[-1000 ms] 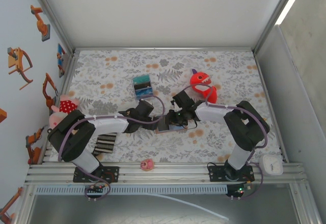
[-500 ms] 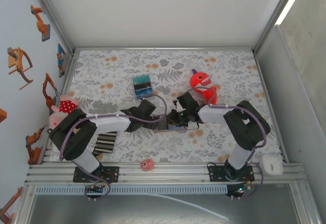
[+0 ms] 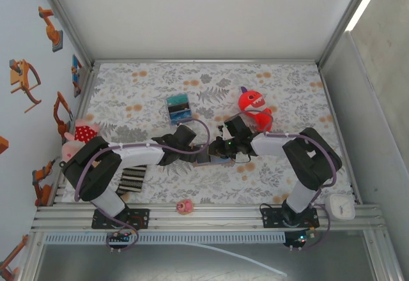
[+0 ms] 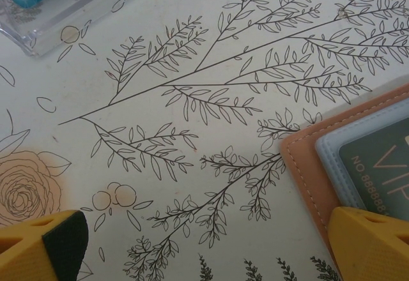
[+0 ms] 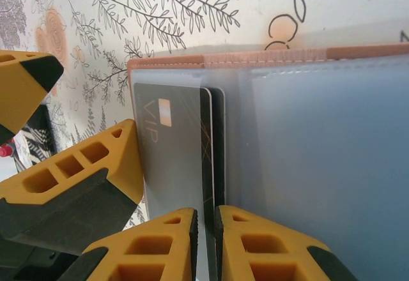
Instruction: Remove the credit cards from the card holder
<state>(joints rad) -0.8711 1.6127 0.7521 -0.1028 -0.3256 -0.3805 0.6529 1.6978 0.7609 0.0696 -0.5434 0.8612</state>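
You're pinching the dark card edge-on with your right gripper.
The card holder is lying open on the floral cloth at mid-table; your left gripper is spreading wide beside it.

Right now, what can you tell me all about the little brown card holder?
The card holder lies open, flat on the flowery cloth. Outside looks like tan stitched leather; inside, pale blue with clear sleeves. A dark VIP card sits in one pocket, pinched by the right gripper. The open left gripper has a finger at its corner.
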